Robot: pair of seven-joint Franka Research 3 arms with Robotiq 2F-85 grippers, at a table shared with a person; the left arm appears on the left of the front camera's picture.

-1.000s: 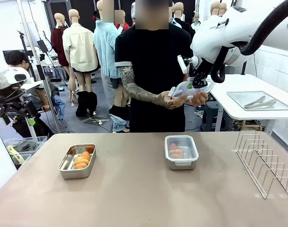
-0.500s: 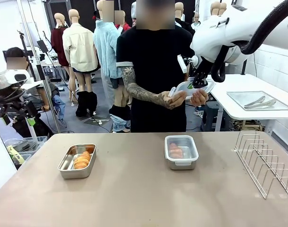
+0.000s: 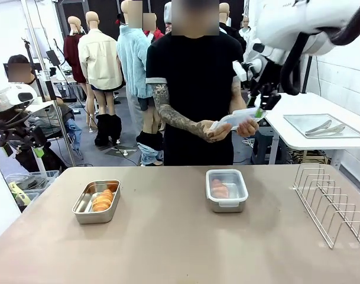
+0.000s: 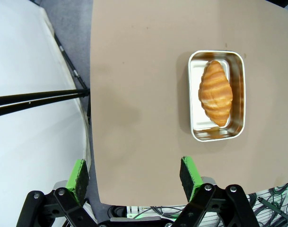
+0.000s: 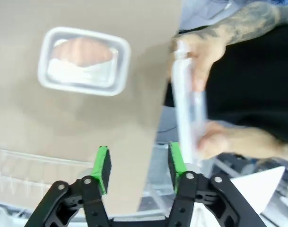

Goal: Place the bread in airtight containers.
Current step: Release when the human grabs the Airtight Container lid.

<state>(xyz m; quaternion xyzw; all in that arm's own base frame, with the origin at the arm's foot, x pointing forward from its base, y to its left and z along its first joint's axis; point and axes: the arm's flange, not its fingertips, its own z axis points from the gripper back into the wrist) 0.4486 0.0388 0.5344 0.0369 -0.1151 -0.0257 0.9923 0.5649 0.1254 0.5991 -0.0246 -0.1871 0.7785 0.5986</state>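
Right gripper [image 3: 259, 109] hangs high beyond the far edge of the table [image 3: 168, 248], just beside the clear plastic lid [image 3: 234, 119] that the person holds in both hands [image 3: 214, 129]. In the right wrist view its green-padded fingers [image 5: 102, 169] stand apart with nothing between them, and the lid [image 5: 186, 123] rises just past one pad, gripped at both ends by the person's fingers; whether that pad touches the lid cannot be told through the blur.

On the table, the lidded steel container [image 3: 226, 189] sits right of the middle, toward the far edge, with a croissant roll [image 3: 219, 189] visible through its clear cover. The same container [image 5: 83, 60] shows in the right wrist view with the roll [image 5: 82, 51] inside.

Left of it and well apart stands the open steel container [image 3: 97, 200], holding the other croissant roll [image 3: 102, 200]. In the left wrist view this tin [image 4: 217, 95] lies uncovered with the golden, ridged roll [image 4: 215, 92] lying along its length. The left gripper [image 4: 134, 172] hangs above the table's edge, near this tin, its jaws spread wide and holding nothing.

A wire rack [image 3: 333, 201] stands at the table's right edge, well apart from the lidded container.
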